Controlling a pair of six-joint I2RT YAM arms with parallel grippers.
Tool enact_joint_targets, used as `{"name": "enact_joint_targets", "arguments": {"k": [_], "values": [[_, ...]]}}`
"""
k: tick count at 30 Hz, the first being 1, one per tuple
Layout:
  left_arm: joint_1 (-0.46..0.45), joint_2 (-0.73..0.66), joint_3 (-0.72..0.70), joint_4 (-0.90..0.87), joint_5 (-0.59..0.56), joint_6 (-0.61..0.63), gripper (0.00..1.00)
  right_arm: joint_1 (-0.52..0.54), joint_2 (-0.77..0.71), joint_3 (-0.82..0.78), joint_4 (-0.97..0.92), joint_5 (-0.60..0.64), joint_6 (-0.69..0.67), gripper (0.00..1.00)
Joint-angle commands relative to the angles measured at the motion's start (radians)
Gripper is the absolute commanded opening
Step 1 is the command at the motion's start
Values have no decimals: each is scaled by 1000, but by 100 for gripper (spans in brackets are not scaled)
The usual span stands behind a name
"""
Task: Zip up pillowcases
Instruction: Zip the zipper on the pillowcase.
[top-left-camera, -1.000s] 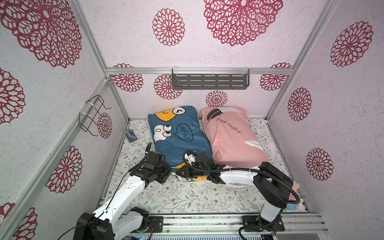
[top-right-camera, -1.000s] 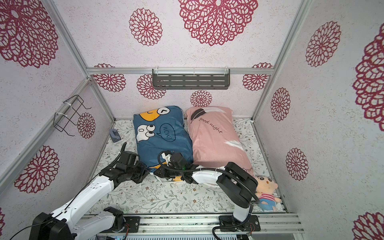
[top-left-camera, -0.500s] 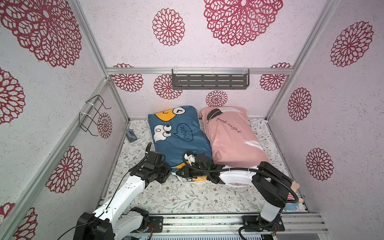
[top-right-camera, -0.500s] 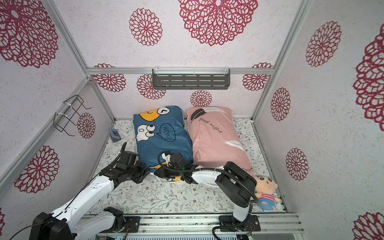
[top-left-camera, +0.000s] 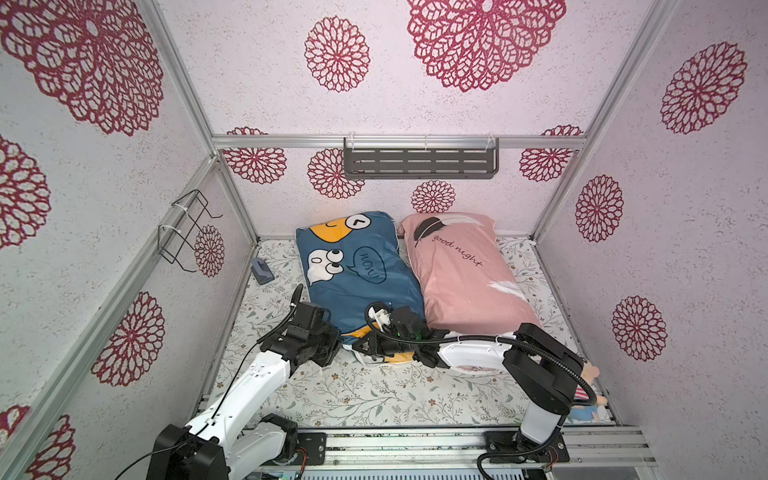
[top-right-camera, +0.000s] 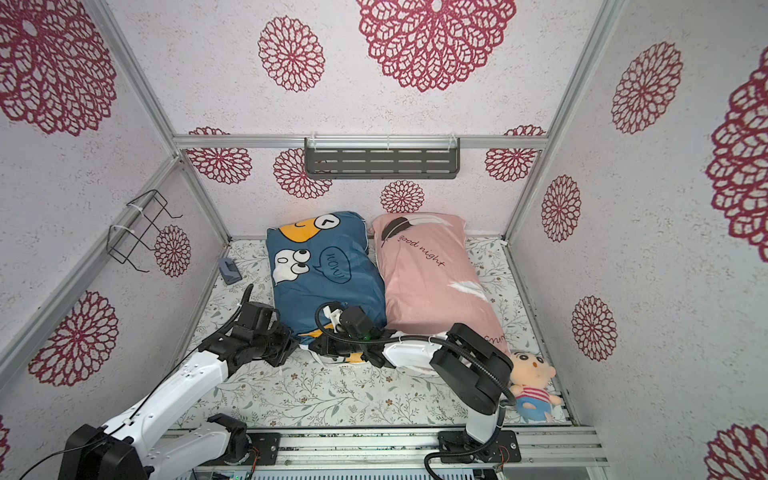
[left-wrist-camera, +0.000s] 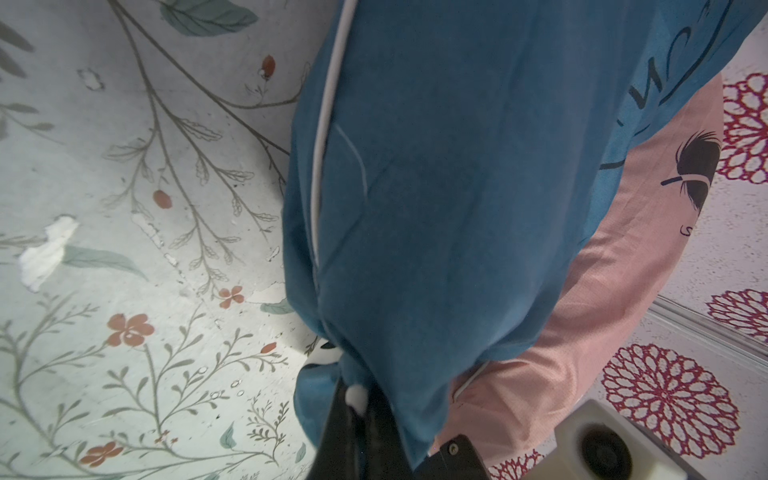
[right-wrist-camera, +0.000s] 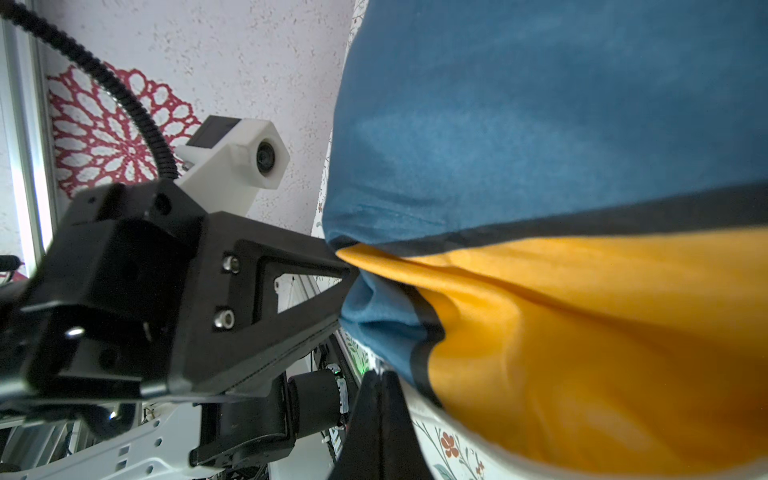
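Both ends matter: left gripper (left-wrist-camera: 353, 397) pinches the blue pillow (top-left-camera: 365, 286), mid-frame in a top view, by its lower corner; right gripper (right-wrist-camera: 380, 380), pressed together alongside, hides its catch. Hold the corner taut and draw straight along the seam.

**Top views (stereo pair).** Mounted high over the near edge, facing down and toward the far wall (top-left-camera: 382, 199). Distant and wide. Both top views share the whole floral table (top-left-camera: 374, 395), the blue pillowcase (top-left-camera: 357, 282) and the pink pillowcase (top-left-camera: 465, 282).

**Left wrist view.** Very near, low at the blue pillowcase's near-left corner, facing far and right along it. The right wrist camera (left-wrist-camera: 598, 449) shows at its edge.

**Right wrist view.** Very near, low at the blue pillowcase's near end, facing left. It takes in the left gripper (right-wrist-camera: 347, 272) and the left wrist camera (right-wrist-camera: 237, 153).

**Shared by the wrist views.** That near-left corner.
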Motion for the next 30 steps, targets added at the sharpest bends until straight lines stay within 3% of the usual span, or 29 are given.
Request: {"name": "enact_joint_targets", "arguments": {"k": [1,13,30], "values": [[8,-15,2,46,-3,-5,0,4,-13,34,3,17,-3,0],[82,-134,-62,-10,-47,-21,0,4,-46,32,-113,83,-72,0],[288,-271,-116,-167,-78,41,0,6,-82,35,-310,165,-152,0]]}}
